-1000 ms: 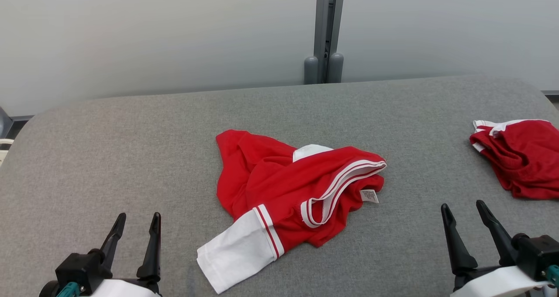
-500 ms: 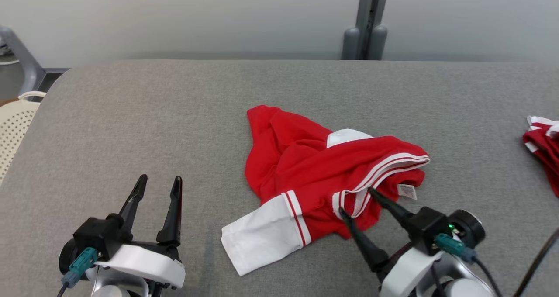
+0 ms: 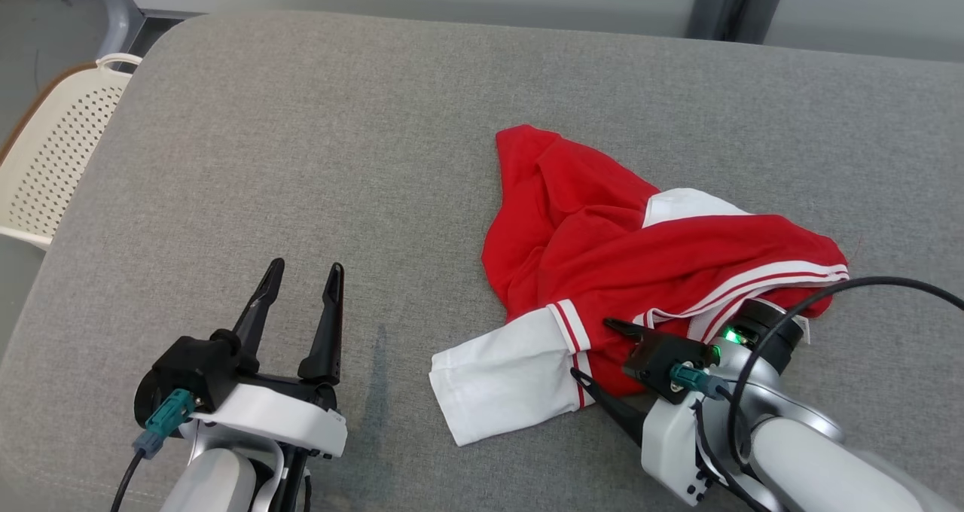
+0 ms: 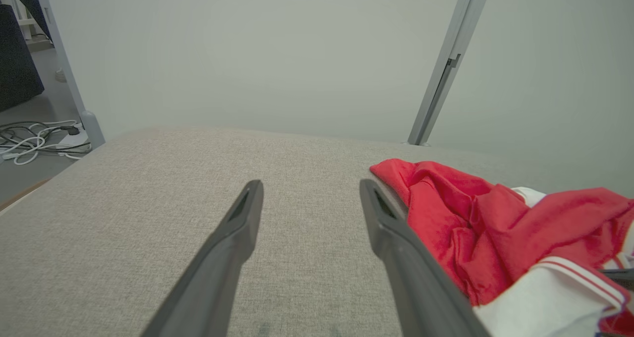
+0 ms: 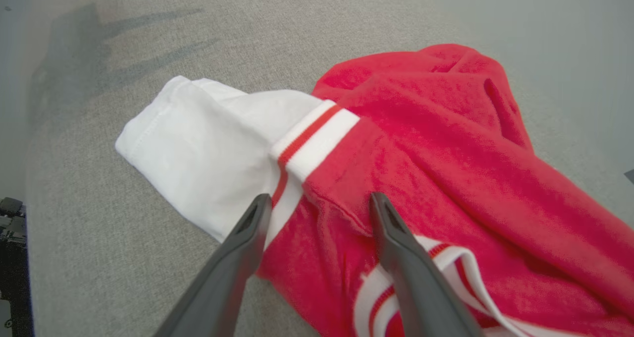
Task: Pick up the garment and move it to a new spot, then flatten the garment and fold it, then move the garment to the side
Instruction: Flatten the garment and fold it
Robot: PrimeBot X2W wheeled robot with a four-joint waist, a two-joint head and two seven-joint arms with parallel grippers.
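Observation:
A crumpled red garment [image 3: 648, 260] with white striped trim and a white sleeve [image 3: 501, 380] lies on the grey padded table [image 3: 301, 135], right of centre. My right gripper [image 3: 591, 346] is open and points left over the garment's near edge, beside the striped cuff. In the right wrist view the right gripper [image 5: 319, 197] straddles red cloth [image 5: 446, 143] just past the cuff, with the white sleeve [image 5: 208, 139] to its left. My left gripper [image 3: 306, 266] stands open above bare table, left of the garment. From the left wrist, the left gripper [image 4: 311, 184] has the garment [image 4: 470, 218] to its right.
A cream perforated basket [image 3: 53, 150] stands off the table's left edge. Two grey posts [image 3: 734, 0] rise behind the far edge. Loose cables [image 4: 34, 141] lie on the floor beyond the table's left end. A black cable [image 3: 828, 290] loops over my right wrist.
The head camera has tilted down and turned left, taking a second red garment at the right out of sight. My right gripper has moved in to the garment's near edge, still open. The left gripper stays open.

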